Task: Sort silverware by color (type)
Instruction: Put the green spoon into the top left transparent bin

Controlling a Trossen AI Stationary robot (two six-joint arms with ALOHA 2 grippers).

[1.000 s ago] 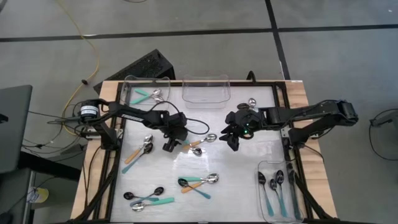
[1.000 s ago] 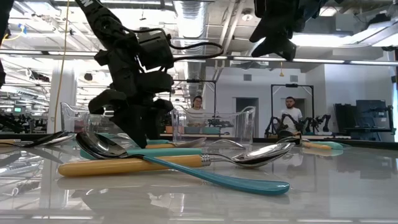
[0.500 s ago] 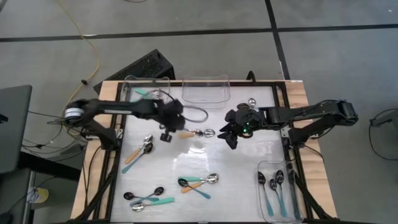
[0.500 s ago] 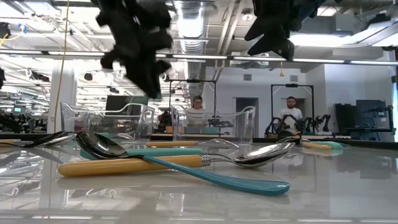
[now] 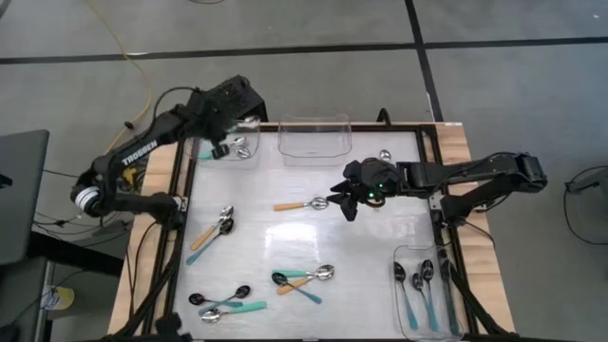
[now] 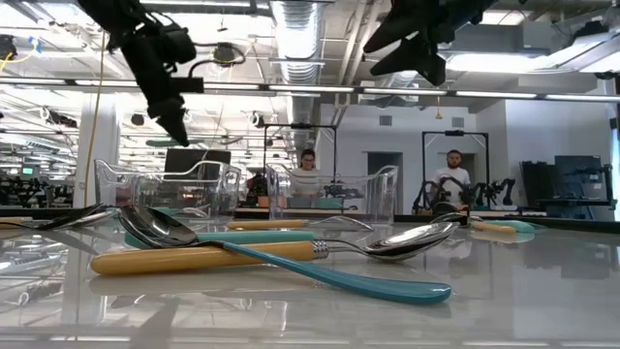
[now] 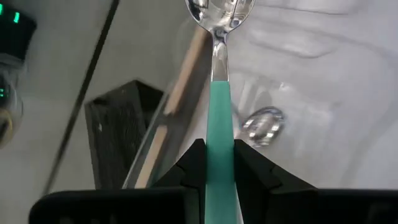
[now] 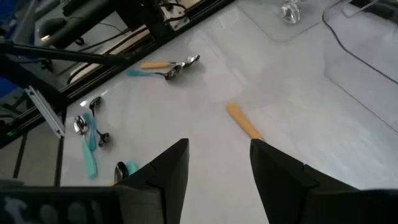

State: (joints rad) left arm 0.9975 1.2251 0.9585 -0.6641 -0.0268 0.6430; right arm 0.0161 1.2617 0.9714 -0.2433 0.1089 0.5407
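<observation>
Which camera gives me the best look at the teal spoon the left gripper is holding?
The left wrist view: the teal-handled spoon runs straight out from the shut left gripper, silver bowl clear. The high view shows only the gripper over the far-left bin; the other views don't show it clearly.

Left gripper (image 5: 220, 144) has carried a teal-handled spoon (image 7: 219, 124) from table centre to above the far-left bin (image 5: 249, 122)

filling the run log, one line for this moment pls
left end effector: holds teal spoon over bin | right end effector: open above orange spoon

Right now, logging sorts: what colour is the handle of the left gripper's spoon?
Teal; clearest in the left wrist view: spoon.
</observation>
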